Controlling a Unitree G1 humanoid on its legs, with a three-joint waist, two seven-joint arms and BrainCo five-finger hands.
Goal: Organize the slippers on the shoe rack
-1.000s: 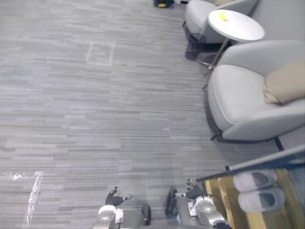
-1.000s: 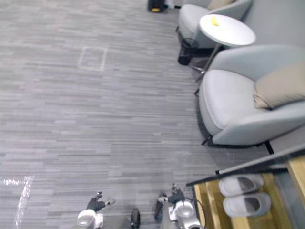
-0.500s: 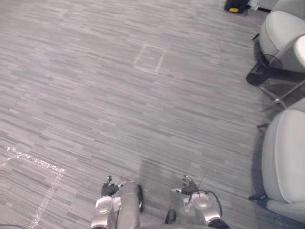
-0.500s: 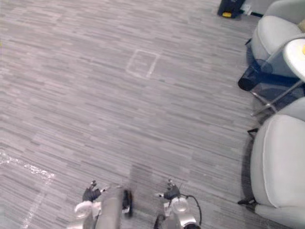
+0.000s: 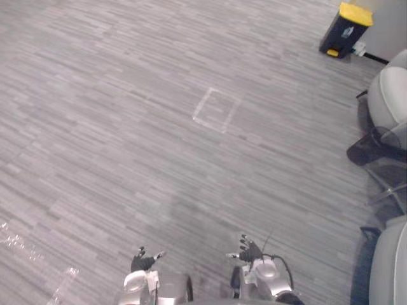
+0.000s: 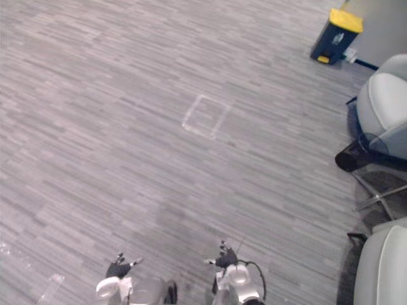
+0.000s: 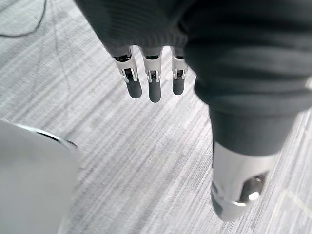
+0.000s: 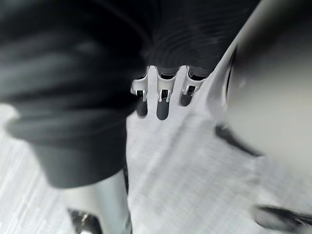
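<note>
My left hand (image 5: 143,262) hangs low over the grey striped floor at the bottom of the eye views. Its fingers (image 7: 153,85) are straight and hold nothing, with the thumb apart from them. My right hand (image 5: 249,254) hangs beside it, a short way to the right. Its fingers (image 8: 161,100) are also straight and empty above the floor.
A dark bin with a yellow lid (image 5: 345,28) stands at the far right. Grey armchairs (image 5: 389,95) line the right edge, with a small black basket (image 5: 369,149) beside thin table legs. A taped square (image 5: 217,109) marks the middle of the floor.
The camera has turned left: the rack with two grey slippers has slid out on the right, and the round table and the near armchair mostly so. Both hands hang as before.
</note>
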